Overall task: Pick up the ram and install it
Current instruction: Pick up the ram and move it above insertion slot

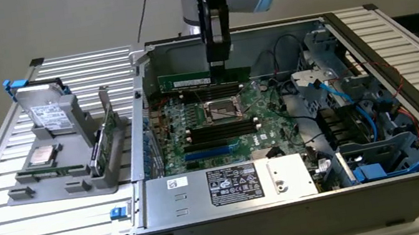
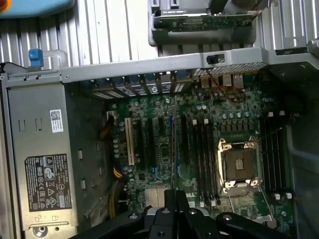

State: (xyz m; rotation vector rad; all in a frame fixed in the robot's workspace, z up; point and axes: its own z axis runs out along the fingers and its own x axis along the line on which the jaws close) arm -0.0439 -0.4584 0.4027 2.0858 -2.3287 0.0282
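The ram, a long dark-green stick with a pale label, hangs level above the far part of the motherboard inside the open computer case. My gripper reaches straight down from above and is shut on the ram's upper edge right of its middle in the exterior view. In the wrist view the ram appears edge-on as a thin line running out from my gripper, over the board between the card slots and the black memory slots. The CPU socket lies just below the stick, and more black memory slots lie nearer the front.
A grey holder on the slatted table at the exterior view's left carries a hard drive and a green card with a metal bracket. The power supply fills the case front. Blue and black cables and drive cages crowd the right side.
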